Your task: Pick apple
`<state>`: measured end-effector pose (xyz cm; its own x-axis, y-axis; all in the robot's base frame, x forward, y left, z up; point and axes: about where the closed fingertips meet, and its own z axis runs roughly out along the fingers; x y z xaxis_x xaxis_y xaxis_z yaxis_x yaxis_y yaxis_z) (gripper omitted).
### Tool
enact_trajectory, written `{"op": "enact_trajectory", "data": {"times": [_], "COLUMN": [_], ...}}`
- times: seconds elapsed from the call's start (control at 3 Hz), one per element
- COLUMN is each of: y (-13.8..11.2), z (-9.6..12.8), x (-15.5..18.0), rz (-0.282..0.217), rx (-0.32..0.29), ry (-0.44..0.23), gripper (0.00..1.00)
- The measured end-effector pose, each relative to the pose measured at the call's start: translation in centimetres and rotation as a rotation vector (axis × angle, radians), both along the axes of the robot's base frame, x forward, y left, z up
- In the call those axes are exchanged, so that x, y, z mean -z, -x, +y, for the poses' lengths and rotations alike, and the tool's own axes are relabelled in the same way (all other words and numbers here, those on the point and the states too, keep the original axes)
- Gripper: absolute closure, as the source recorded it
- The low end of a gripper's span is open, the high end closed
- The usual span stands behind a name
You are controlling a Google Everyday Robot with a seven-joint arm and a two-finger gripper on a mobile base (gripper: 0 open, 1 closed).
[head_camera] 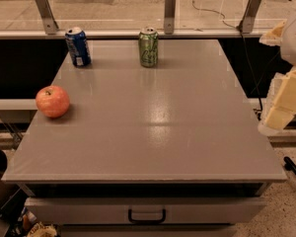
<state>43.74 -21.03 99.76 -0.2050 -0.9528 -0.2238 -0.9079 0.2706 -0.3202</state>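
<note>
Apple (53, 101): 1 pc, left edge of desk (153, 132). At back: blue can (78, 46), green can (148, 47). Off desk's right side: claw (284, 102), open.

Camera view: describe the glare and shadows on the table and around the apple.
Camera view: warm, dim light; a broad soft sheen runs down the middle of the grey table, in front of the green can; the apple casts a faint shadow toward the table's middle; the blue can darkens its base; the gripper shows pale at the picture's right edge.
</note>
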Motion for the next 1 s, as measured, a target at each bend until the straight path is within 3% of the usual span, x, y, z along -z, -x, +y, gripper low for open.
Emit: {"op": "enact_trajectory", "data": {"times": [0.33,0.67,1.0], "y": [-0.1,-0.9,-2.8], "z": [0.2,2.0,6.3], "x": [-0.1,0.4,2.5], "rz": [-0.007,-0.027,-0.034], "rx": [-0.001,-0.027,-0.105], "ry": [-0.008,-0.089,-0.240], "gripper": [0.00,0.00,0.00]}}
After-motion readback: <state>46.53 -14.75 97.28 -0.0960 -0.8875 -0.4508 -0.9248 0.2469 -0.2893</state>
